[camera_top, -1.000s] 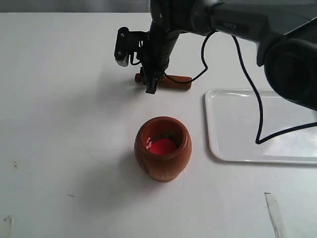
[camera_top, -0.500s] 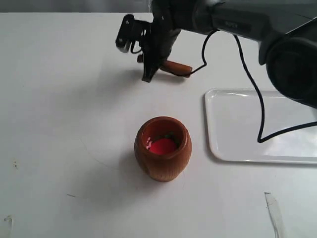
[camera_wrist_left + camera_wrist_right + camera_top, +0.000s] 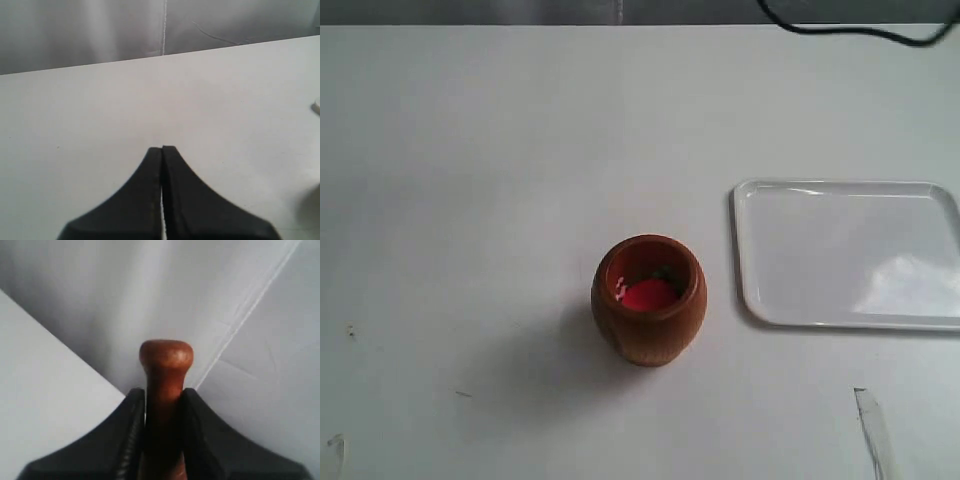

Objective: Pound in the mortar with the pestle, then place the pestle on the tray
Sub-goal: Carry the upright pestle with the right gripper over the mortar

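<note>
One mortar (image 3: 648,298) stands on the table (image 3: 470,200), one tray (image 3: 850,255) at its 3 o'clock, just apart. One pestle (image 3: 165,385) is pinched at its neck by the right tool (image 3: 162,405). The left tool (image 3: 162,152) is pressed together, empty.

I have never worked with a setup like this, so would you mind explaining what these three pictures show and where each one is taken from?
This is a robot with two arms, each ending in a gripper with a small camera on its wrist. The exterior view looks down on a white table from off the arms; neither arm shows in it. On the table stand a wooden mortar with red contents and, beside it but apart, an empty white tray. The left wrist view shows the left gripper with its fingers pressed together, holding nothing. The right wrist view shows the right gripper clamped on the neck of the wooden pestle, its round knob sticking out past the fingers.
</note>
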You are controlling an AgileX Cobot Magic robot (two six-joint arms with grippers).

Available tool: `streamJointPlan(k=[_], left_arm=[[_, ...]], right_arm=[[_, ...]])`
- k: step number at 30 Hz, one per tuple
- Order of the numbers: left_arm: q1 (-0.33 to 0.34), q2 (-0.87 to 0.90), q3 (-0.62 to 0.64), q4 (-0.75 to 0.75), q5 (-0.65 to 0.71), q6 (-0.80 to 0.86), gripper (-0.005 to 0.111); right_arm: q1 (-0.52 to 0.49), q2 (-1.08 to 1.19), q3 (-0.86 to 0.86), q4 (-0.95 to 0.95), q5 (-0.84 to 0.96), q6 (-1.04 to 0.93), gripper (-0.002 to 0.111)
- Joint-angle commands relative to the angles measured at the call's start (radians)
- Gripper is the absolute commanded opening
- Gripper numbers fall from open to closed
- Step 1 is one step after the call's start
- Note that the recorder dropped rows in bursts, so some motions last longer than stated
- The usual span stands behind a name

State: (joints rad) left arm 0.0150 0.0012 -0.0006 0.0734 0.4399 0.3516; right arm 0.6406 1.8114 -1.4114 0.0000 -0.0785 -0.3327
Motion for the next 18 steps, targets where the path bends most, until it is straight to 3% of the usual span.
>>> streamJointPlan(k=[1,6,8,9,11,15,18], left_arm=[[-0.008,-0.001,0.001,-0.007,-0.003,-0.008,0.000],[-0.008,-0.001,0.001,-0.007,-0.003,-0.008,0.000],[-0.008,-0.001,0.001,-0.007,-0.003,-0.008,0.000],[-0.008,-0.001,0.001,-0.007,-0.003,-0.008,0.000],[-0.008,-0.001,0.001,-0.007,-0.003,-0.008,0.000],[-0.008,-0.001,0.001,-0.007,-0.003,-0.008,0.000],[-0.008,-0.001,0.001,-0.007,-0.003,-0.008,0.000]], right_arm=[[-0.003,-0.192,0.322,0.007,-0.308,0.022,0.000],[-0.003,-0.433,0.706,-0.037,-0.649,0.263,0.000],[-0.003,-0.507,0.856,-0.150,-0.819,0.416,0.000],[-0.003,-0.529,0.978,-0.267,-0.994,0.478,0.000],[-0.001,-0.491,1.118,-0.319,-1.143,0.507,0.000],[0.012,-0.368,1.104,-0.452,-1.143,0.524,0.000],[0.110,-0.331,1.031,-0.492,-1.143,0.513,0.000]])
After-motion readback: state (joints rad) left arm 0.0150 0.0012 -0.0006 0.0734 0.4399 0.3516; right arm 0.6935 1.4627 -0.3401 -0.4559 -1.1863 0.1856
